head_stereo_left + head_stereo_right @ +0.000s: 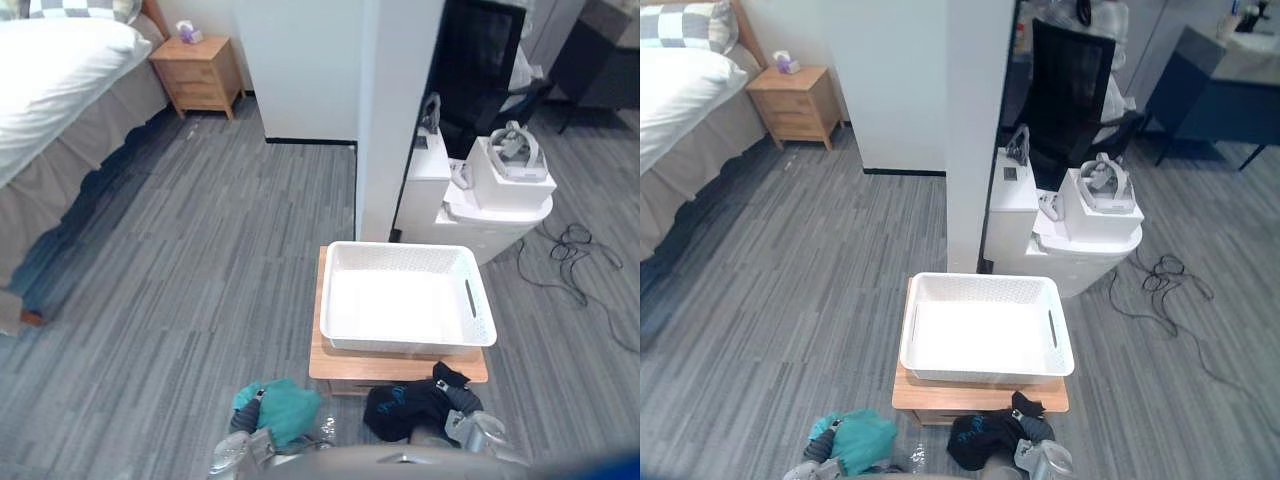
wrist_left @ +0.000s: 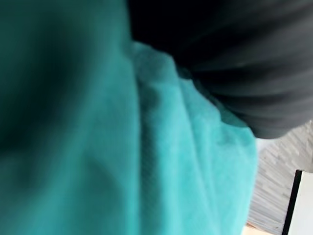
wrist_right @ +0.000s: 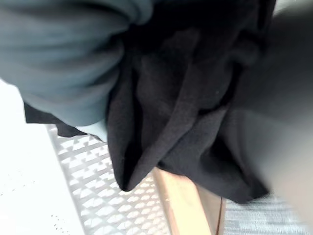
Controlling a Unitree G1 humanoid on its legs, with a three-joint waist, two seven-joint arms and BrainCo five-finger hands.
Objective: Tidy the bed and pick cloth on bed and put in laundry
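Bed (image 1: 60, 70) far left, well apart. Left hand (image 1: 243, 425) curls round teal cloth (image 1: 285, 410). Basket (image 1: 405, 260) sits on stand (image 1: 330, 365) just ahead, empty, top open, probably the drop target. Right hand (image 1: 468, 418) clutches black cloth (image 1: 400, 410) at the stand's near edge. Open floor lies left.

The grey striped floor (image 1: 200, 260) carries a low wooden stand (image 1: 345, 368) with a white basket (image 1: 400, 347) resting on it. The bed (image 1: 50, 70) and a wooden nightstand (image 1: 200, 75) stand well apart from it.
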